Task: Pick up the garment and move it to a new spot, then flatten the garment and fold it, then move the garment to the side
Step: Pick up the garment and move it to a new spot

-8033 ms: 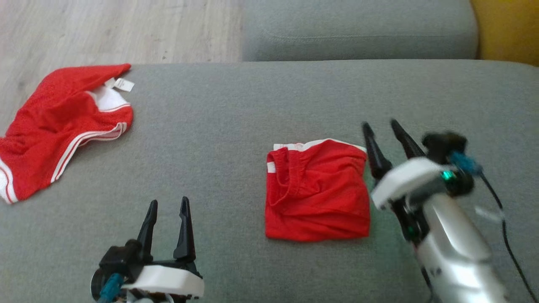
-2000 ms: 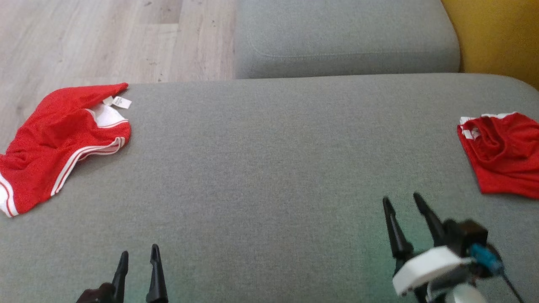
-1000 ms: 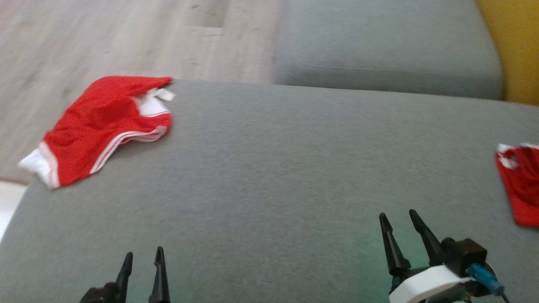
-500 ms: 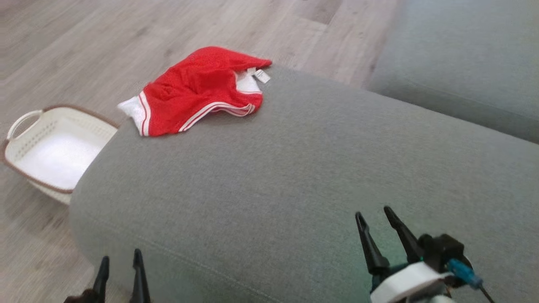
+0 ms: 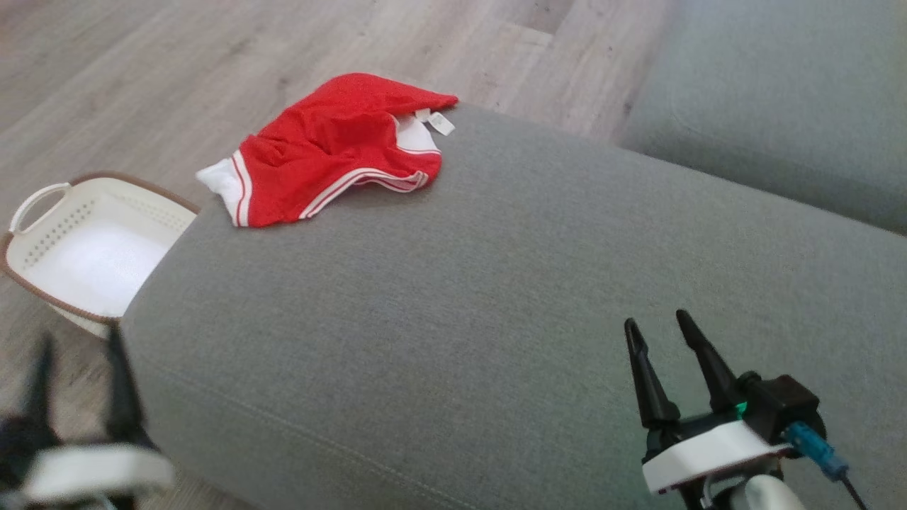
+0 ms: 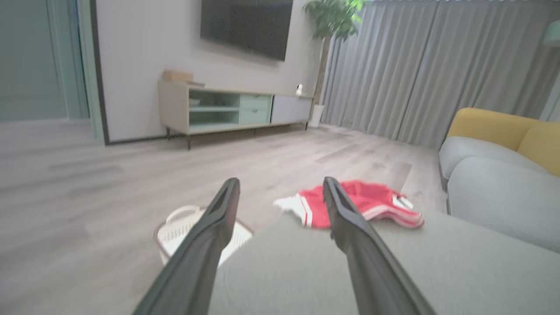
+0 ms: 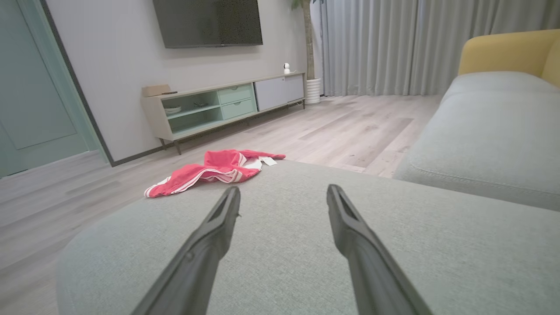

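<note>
Red garment at upper middle, both grippers spread wide.
The crumpled red garment point(image 5: 333, 149) with white stripes is seen on the far left corner of the grey sofa cushion point(image 5: 460, 283). A white basket point(image 5: 78, 212) with a brown rim is set on the wooden floor point(image 5: 142, 71) at the left edge, just beside the cushion; its perforated walls and pale bottom are seen inside. The left gripper point(image 5: 78, 343), blurred at lower left, and the right gripper point(image 5: 655, 320), at lower right, are held with fingers parted, well apart from the garment.

Right claw point(image 5: 655, 318): black tapered fingers point(image 5: 648, 386), white collar point(image 5: 708, 453) (blue plug point(image 5: 815, 453), green light point(image 5: 740, 409)).
</note>
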You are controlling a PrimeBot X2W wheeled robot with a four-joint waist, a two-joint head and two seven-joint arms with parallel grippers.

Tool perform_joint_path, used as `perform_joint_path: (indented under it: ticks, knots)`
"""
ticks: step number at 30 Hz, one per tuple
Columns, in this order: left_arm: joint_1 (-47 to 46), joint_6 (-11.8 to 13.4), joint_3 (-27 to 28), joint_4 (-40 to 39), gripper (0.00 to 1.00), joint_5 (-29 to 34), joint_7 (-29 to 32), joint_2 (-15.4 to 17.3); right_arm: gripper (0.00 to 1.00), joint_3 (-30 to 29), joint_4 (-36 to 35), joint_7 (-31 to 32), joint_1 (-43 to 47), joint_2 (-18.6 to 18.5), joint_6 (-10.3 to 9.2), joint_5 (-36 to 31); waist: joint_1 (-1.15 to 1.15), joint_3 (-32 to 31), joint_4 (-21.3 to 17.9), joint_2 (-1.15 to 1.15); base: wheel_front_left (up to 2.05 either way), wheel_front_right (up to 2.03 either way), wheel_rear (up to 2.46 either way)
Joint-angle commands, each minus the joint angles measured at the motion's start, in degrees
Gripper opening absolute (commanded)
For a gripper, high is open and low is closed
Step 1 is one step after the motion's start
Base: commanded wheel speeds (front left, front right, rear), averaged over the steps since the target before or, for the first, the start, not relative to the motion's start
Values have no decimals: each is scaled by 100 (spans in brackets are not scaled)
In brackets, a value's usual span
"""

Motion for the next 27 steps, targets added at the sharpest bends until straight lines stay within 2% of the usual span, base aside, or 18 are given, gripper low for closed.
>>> perform_joint_path:
  ticks: [1,5,7,12,18,27]
  knots:
    - [-605,45,362,-353,100,19,66,291,100,55,-260,-14,-138,-30,17,-84,1,233,-232,0,0,0,0]
    - [-1421,-62,718,-722,100,95,491,1037,100,-90,-549,159,-179,-30,17,-299,1,565,-558,0,0,0,0]
    - [-1929,-175,819,-759,100,46,716,1308,100,-153,-706,242,-231,-30,17,-394,1,747,-727,0,0,0,0]
    - [-3203,-539,603,-343,100,354,1342,2047,100,-240,-1088,395,-490,-30,17,-594,1,1249,-1191,0,0,0,0]
    - [-4622,-1125,71,735,100,285,1986,2077,100,-249,-1497,614,-810,-30,17,-837,1,1802,-1679,0,0,0,0]
    - [-5502,-1830,-744,2599,100,206,2737,1666,100,-291,-2032,884,-1159,-30,17,-1102,1,2590,-2106,0,0,0,0]
